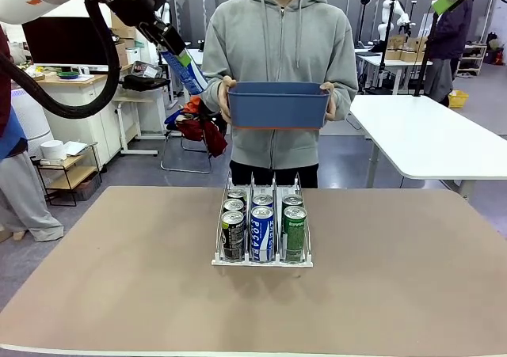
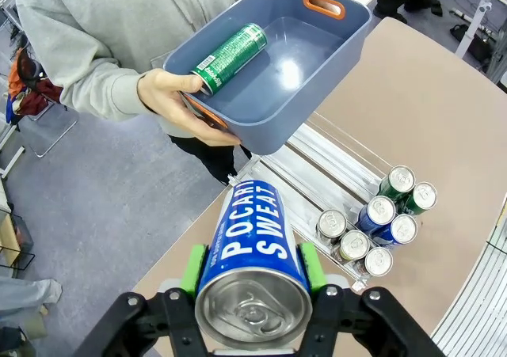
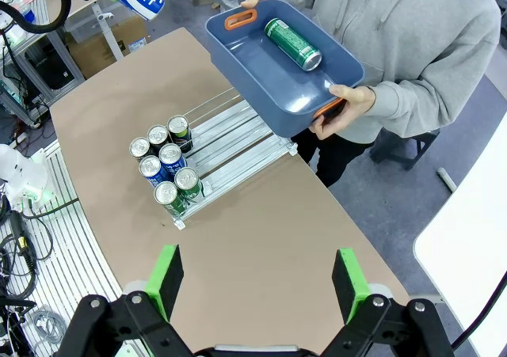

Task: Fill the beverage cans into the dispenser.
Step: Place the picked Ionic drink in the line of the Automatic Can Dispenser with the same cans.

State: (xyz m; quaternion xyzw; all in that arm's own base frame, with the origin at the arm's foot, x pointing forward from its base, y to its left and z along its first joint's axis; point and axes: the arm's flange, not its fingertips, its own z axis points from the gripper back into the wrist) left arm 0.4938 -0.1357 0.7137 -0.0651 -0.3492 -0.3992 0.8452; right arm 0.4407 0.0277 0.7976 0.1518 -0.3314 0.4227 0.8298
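My left gripper (image 2: 252,282) is shut on a blue-and-white lettered beverage can (image 2: 252,246), held high above the table's far left; the front view shows that gripper (image 1: 179,58) and the can (image 1: 190,77) at upper left. The white wire dispenser (image 1: 261,263) stands mid-table with several cans (image 1: 262,232) in its three lanes. A person across the table holds a blue bin (image 1: 279,108) with one green can (image 2: 231,56) lying in it. My right gripper (image 3: 257,282) is open and empty, high above the table's right side; in the front view the right gripper (image 1: 445,1) sits at the top right.
The dispenser's rear lanes (image 3: 238,139) are bare wire. The bin (image 3: 277,84) hangs just beyond the rack's far end, a hand (image 3: 346,104) on each handle. Brown tabletop (image 1: 396,278) surrounds the rack. A white table (image 1: 428,135) stands at the back right.
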